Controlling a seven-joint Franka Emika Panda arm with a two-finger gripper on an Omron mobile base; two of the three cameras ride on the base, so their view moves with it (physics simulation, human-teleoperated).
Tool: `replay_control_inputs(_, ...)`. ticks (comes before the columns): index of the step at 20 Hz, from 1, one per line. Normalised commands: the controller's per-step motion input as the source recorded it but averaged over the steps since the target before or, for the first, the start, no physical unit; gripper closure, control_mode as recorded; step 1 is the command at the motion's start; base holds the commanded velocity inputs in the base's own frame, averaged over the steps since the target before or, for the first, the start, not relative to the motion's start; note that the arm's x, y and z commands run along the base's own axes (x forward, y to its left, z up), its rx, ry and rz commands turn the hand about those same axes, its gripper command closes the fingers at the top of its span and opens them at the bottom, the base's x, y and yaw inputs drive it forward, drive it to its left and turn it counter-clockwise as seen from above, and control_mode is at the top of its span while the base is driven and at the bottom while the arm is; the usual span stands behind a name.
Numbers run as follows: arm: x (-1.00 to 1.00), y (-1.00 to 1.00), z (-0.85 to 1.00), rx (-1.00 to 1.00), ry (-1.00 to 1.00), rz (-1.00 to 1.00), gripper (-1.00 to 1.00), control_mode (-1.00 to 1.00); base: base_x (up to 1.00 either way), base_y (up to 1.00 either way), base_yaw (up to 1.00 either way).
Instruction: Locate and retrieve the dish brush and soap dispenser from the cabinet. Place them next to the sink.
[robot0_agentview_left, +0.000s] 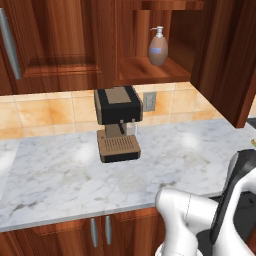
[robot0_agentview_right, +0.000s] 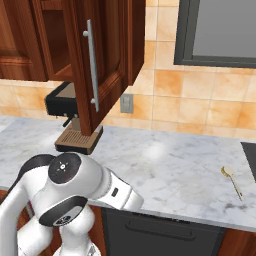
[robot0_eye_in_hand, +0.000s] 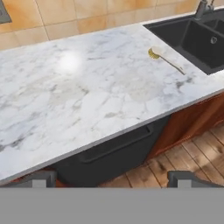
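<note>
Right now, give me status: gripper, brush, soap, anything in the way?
Gripper open, empty, above counter edge. Brush lies on counter beside sink. Soap bottle upright on cabinet shelf; coffee machine stands below it.

A: Light's looking even & bright, rendered, no real blur. Soft white glare is sitting on the marble counter (robot0_eye_in_hand: 70, 61).
B: Yep, and the cabinet (robot0_agentview_left: 150, 70) inside is staying dim-ish, w/ faint shadow lying under the coffee machine (robot0_agentview_left: 118, 125). Edges aren't warping.
</note>
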Motion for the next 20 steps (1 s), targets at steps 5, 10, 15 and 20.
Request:
replay_control_inputs(5,-0.22,0.74,0.18,-0.01,-0.08,0.06,-1.0,-1.0,0.0,0.0,0.0)
replay_control_inputs(10,-0.21,0.89,0.07,-0.05,-0.11,0.02,-1.0,-1.0,0.0,0.0,0.0)
replay_control_inputs(15,-0.18,0.94,0.04,-0.07,-0.11,0.0,-1.0,-1.0,0.0,0.0,0.0)
replay_control_inputs(20,-0.12,0.86,0.01,-0.06,-0.09,0.0,-1.0,-1.0,0.0,0.0,0.0)
